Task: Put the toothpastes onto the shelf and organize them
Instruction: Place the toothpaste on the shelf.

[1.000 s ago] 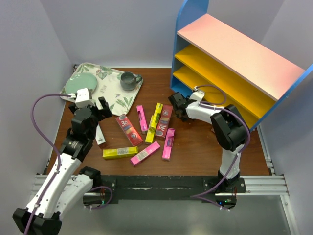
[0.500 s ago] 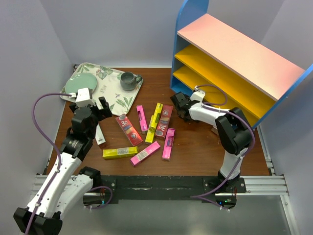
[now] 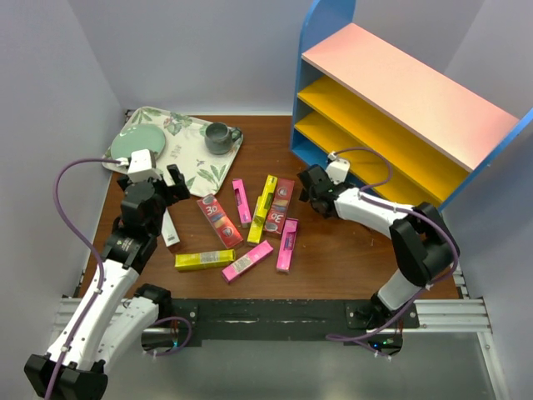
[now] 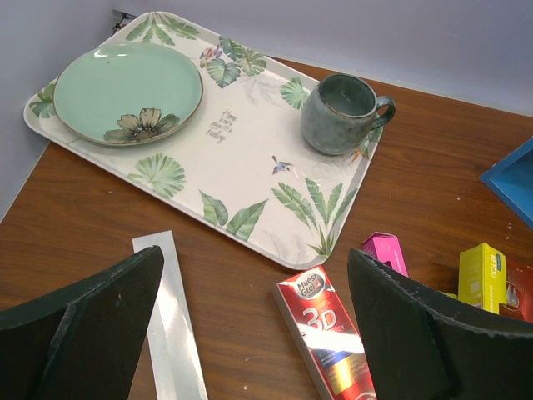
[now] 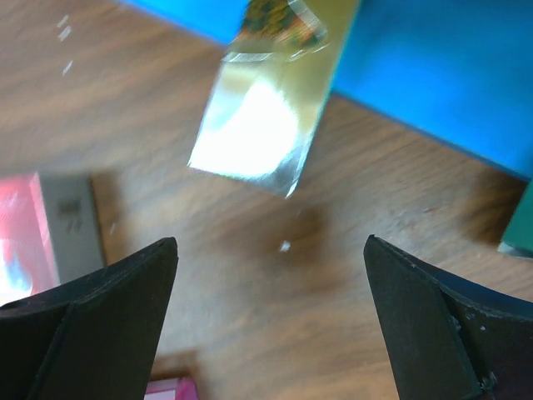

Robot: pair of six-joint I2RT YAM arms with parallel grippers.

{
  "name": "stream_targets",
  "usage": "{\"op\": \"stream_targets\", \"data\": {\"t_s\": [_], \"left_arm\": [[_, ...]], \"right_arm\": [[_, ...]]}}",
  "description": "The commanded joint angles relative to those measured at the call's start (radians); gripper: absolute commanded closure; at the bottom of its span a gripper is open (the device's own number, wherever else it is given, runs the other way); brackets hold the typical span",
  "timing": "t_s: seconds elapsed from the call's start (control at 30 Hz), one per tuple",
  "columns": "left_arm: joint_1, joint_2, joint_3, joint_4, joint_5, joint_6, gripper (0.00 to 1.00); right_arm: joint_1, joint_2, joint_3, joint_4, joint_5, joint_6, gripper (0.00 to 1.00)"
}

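Observation:
Several toothpastes lie loose on the table: a dark red carton [image 3: 219, 221], a yellow one [image 3: 263, 208], pink ones [image 3: 286, 243] and a white one [image 3: 170, 231]. My left gripper [image 3: 155, 185] hovers open over the white carton [image 4: 171, 325] and the dark red carton [image 4: 329, 333], holding nothing. My right gripper [image 3: 312, 190] is open and empty at the foot of the shelf [image 3: 408, 92]. In the right wrist view a shiny yellow carton [image 5: 266, 100] rests just ahead of the open right gripper [image 5: 269, 242], against the shelf's blue base [image 5: 433, 83].
A floral tray [image 3: 187, 162] with a green plate [image 3: 139, 143] and a grey mug [image 3: 218, 137] sits at the back left. Grey walls close in the left and back. A teal carton end [image 5: 520, 225] shows at the right wrist view's edge.
My right gripper has gone from half open to wide open and drawn back a little from the shelf, its elbow swinging right. The left arm has stayed still.

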Motion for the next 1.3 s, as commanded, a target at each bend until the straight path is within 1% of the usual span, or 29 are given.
{"op": "stream_targets", "data": {"t_s": [0.0, 0.1, 0.23, 0.3, 0.5, 0.77, 1.27], "left_arm": [[0.008, 0.0, 0.002, 0.025, 0.007, 0.017, 0.03], [0.008, 0.0, 0.002, 0.025, 0.007, 0.019, 0.03], [0.008, -0.001, 0.002, 0.02, 0.007, 0.019, 0.03], [0.008, -0.003, 0.0, 0.023, 0.005, 0.019, 0.03], [0.008, 0.0, 0.0, 0.022, 0.01, 0.019, 0.03], [0.008, 0.007, 0.0, 0.025, 0.008, 0.019, 0.03], [0.01, 0.013, 0.002, 0.025, 0.004, 0.02, 0.03]], "right_arm": [[0.025, -0.082, -0.05, 0.149, -0.132, -0.179, 0.02], [0.025, -0.093, -0.08, 0.228, -0.219, -0.276, 0.02], [0.025, -0.057, -0.071, 0.246, -0.301, -0.376, 0.02], [0.025, -0.043, -0.068, 0.256, -0.315, -0.431, 0.02], [0.02, 0.023, -0.036, 0.295, -0.318, -0.526, 0.02], [0.011, 0.143, 0.053, 0.299, -0.263, -0.58, 0.02], [-0.029, 0.238, 0.16, 0.311, -0.193, -0.649, 0.02]]}}
